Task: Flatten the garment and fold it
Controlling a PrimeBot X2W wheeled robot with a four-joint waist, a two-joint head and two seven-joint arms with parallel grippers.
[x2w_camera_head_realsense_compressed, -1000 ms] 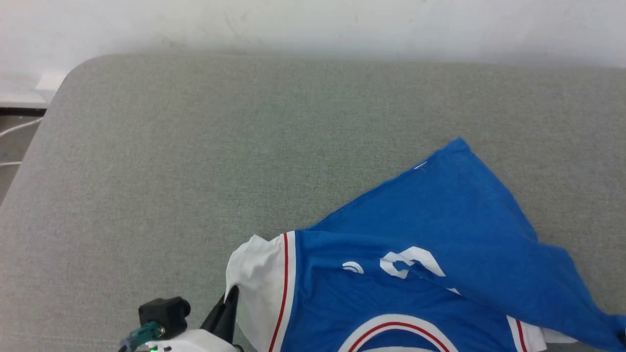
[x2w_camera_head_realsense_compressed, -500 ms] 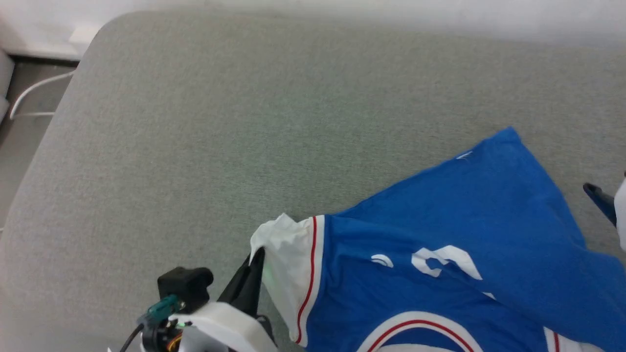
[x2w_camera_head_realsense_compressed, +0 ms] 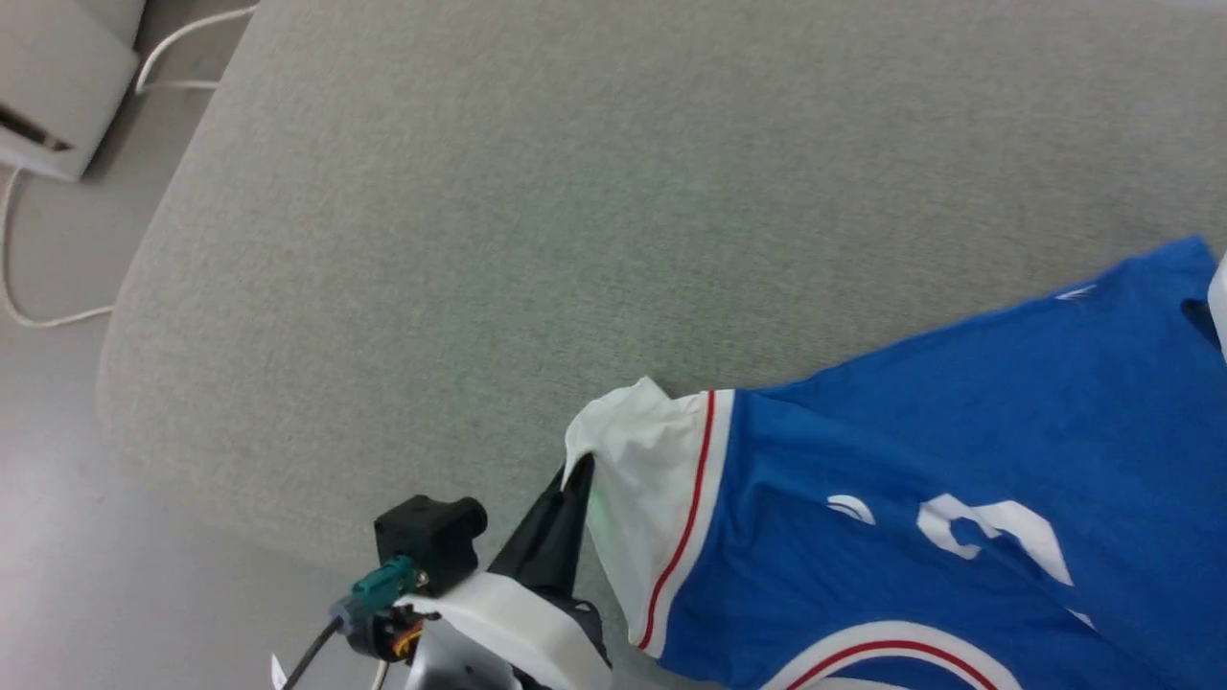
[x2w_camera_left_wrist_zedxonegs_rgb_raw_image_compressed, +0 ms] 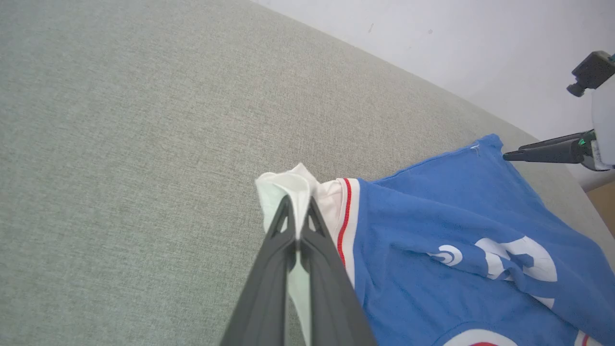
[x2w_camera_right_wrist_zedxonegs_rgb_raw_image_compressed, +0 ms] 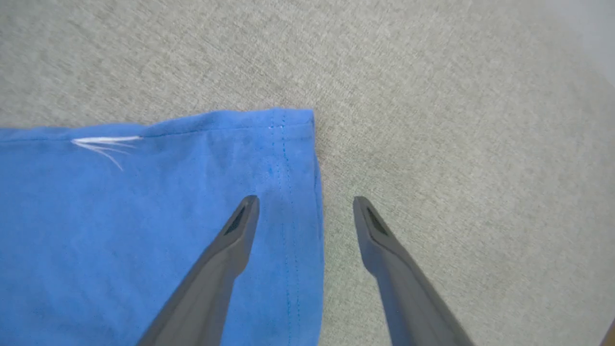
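Royal-blue jersey shirt (x2w_camera_head_realsense_compressed: pixel 911 450) with white sleeves and red-striped trim lay rumpled on the grey fabric cushion (x2w_camera_head_realsense_compressed: pixel 479 240). Flattening step; no fold yet. Left gripper (x2w_camera_left_wrist_zedxonegs_rgb_raw_image_compressed: pixel 298 206) was pinching the white sleeve tip, fingers angled low across the cushion. Right gripper (x2w_camera_right_wrist_zedxonegs_rgb_raw_image_compressed: pixel 305 199) hung spread over the blue hem corner, gripping nothing. Next, likely: close there, pull both corners apart.

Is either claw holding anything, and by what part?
Left claw: shut on the jersey, at its white sleeve tip. Right claw: open over the blue hem corner, holding nothing.
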